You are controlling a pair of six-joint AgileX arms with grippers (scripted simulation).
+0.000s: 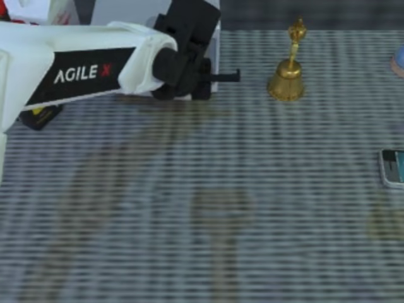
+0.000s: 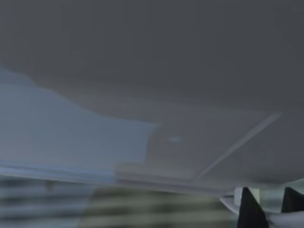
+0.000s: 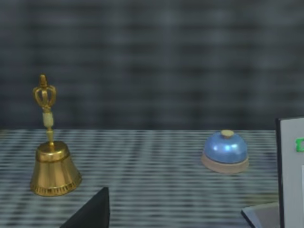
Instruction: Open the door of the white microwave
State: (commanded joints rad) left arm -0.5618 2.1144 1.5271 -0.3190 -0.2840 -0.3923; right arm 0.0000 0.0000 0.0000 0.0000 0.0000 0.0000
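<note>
The white microwave (image 1: 213,47) sits at the far edge of the desk (image 1: 208,208), mostly buried under my left arm in the top view, so only a sliver of its white side shows just left of the gold bell (image 1: 288,74). The left tool (image 1: 211,77) is right up against that sliver, black fingers pointing toward the bell. Honestly can't tell if it's open or clamped on anything. In the left wrist view the door (image 2: 190,147) fills the frame as a pale grey panel, super close; the handle can't be made out.

Closer to the camera than the bell, at the desk's right edge, lies a phone (image 1: 394,167). Further back on that right edge, a blue dome call bell (image 3: 225,151) peeks in. Left of the microwave, a white carton with red print (image 1: 31,11) sits at the far edge.

The right tool shows only a dark tip in its own wrist view, state unclear.
</note>
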